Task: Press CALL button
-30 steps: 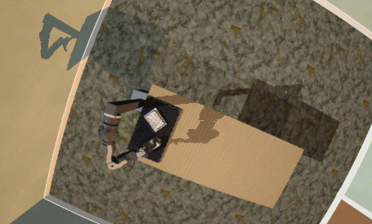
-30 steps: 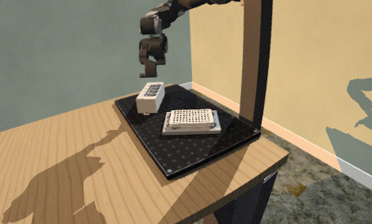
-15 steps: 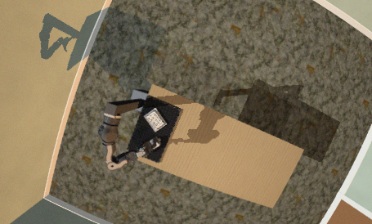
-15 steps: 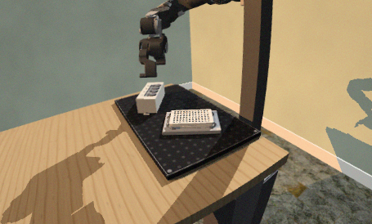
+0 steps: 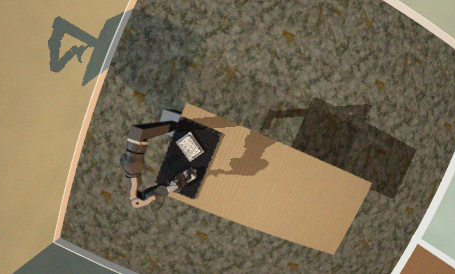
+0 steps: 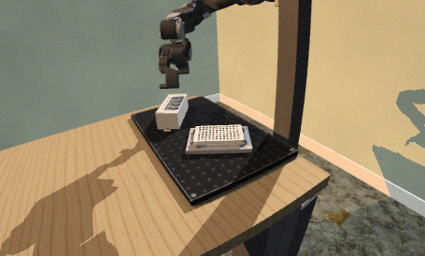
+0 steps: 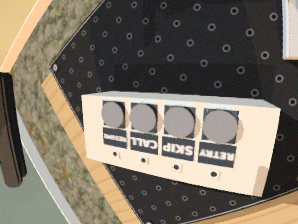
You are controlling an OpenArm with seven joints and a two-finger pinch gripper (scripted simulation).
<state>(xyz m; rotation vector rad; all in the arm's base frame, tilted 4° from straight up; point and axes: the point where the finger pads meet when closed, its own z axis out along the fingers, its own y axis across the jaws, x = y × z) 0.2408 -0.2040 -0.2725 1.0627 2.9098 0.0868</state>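
— Counting first: how many buttons do we see on the PANEL (image 7: 180,137)?

— We count four round grey buttons in one row. In the wrist view the names are printed upside down under them. From left to right we read one blurred name, then CALL, SKIP and RETRY. So the CALL button (image 7: 144,117) is the second from the left. Under the names we see four small lamps, and none of them looks lit.

— And where does the panel stand?

— It stands on the black mat (image 6: 209,175), near the mat's far corner, on the one wooden table (image 6: 102,201). Beside it, not touching, we see one plate B38 (image 6: 218,135) resting on one white nest N1 (image 6: 219,149).

— What about the gripper?

— We have one gripper (image 6: 170,79). It hangs above the panel, apart from it, with fingers spread fully and nothing between them.
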